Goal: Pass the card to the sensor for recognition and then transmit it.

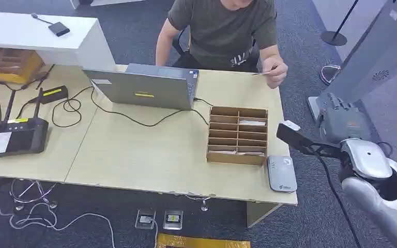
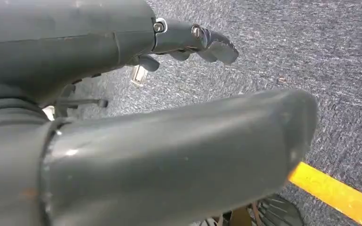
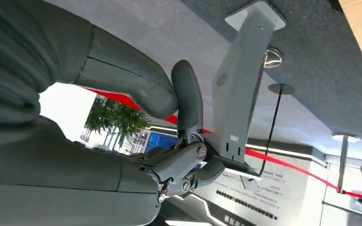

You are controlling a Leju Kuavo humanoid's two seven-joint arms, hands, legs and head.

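A person sits at the far side of the desk and holds a small pale card (image 1: 261, 73) in one hand (image 1: 275, 72) above the desk's far right corner. The grey card sensor (image 1: 281, 174) lies flat on the desk's front right corner. My right hand (image 1: 340, 120) is raised off the desk's right side, level with the wooden box, its fingers (image 3: 185, 165) and thumb (image 3: 187, 96) bent with nothing between them. It is well apart from the card. My left hand (image 2: 188, 40) hangs over blue carpet, fingers stretched out and holding nothing.
A wooden slotted box (image 1: 238, 135) with a few cards stands beside the sensor. A grey laptop (image 1: 146, 86), cables and a black router (image 1: 17, 136) take up the desk's middle and left. A grey kiosk (image 1: 372, 57) and a barrier post (image 1: 335, 34) stand to the right.
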